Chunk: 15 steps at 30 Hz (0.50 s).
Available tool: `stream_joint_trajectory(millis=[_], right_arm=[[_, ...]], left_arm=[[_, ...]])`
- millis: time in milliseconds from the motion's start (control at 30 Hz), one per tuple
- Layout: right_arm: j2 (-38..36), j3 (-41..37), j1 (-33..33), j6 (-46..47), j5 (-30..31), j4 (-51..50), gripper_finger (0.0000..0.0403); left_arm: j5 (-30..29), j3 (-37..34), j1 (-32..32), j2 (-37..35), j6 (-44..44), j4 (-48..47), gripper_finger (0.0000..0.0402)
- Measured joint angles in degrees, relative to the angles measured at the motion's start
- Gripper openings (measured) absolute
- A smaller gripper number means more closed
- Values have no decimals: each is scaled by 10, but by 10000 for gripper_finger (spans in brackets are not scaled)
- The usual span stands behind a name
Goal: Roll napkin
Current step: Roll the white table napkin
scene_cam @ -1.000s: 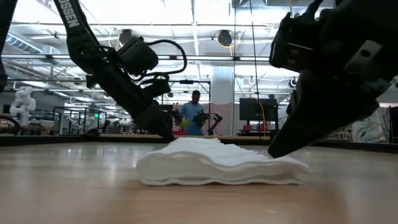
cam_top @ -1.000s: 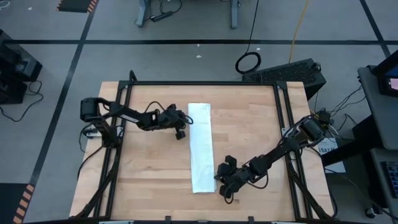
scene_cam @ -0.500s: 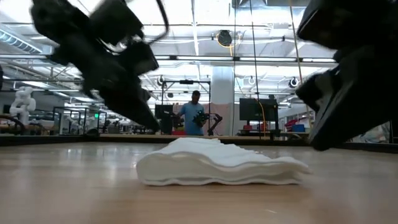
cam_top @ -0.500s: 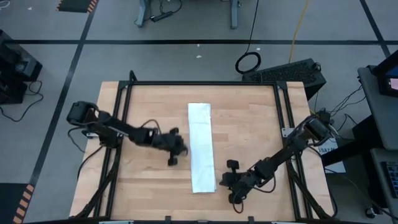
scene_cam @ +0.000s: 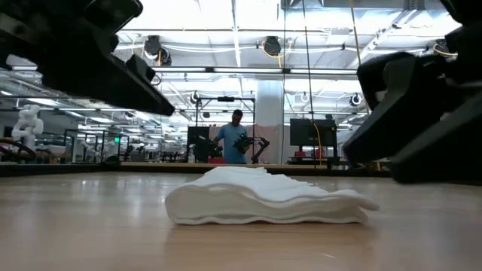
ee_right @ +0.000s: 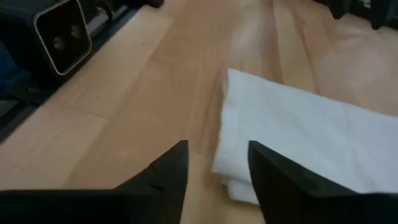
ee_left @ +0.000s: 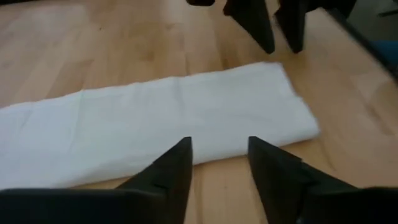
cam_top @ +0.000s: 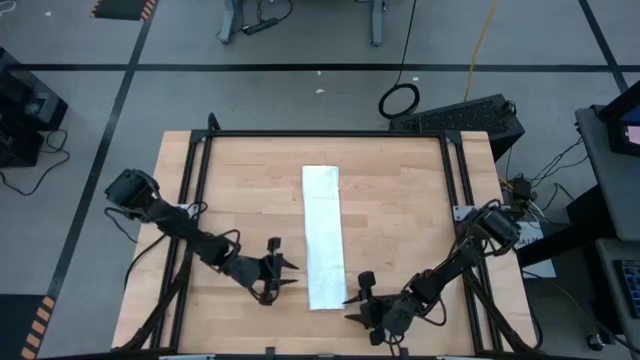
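Note:
The white napkin (cam_top: pixel 323 235) lies flat on the wooden table as a long folded strip running from far to near. In the low view the napkin (scene_cam: pixel 263 199) shows as a low stack of layers. My left gripper (cam_top: pixel 288 272) stands open at the strip's left side near its near end, fingers level and pointed at the edge (ee_left: pixel 205 158), just short of it. My right gripper (cam_top: pixel 352 300) stands open off the napkin's near right corner (ee_right: pixel 233 168), and its fingers also show across the cloth in the left wrist view (ee_left: pixel 270 28).
Black frame rails (cam_top: pixel 200 200) run along the table's left, right and far sides. A small black camera box (ee_right: pixel 59 34) sits at the near edge. Bare wood lies on both sides of the strip. A person (scene_cam: pixel 236 139) stands in the room far behind.
My left gripper has swept from beside the napkin's far half toward the near edge, staying on its left, and has opened. My right gripper has let go of the near right corner, drawn back toward the near edge, rolled and opened. The napkin has stayed put.

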Motion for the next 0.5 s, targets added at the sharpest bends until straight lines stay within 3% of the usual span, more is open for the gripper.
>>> stream_joint_trajectory(millis=[200,500], right_arm=[[19,0,-6,35,2,6,207],[20,0,-27,93,-29,-2,211]], left_arm=[[-22,19,-20,34,1,17,213],[-22,106,-51,123,63,22,219]])
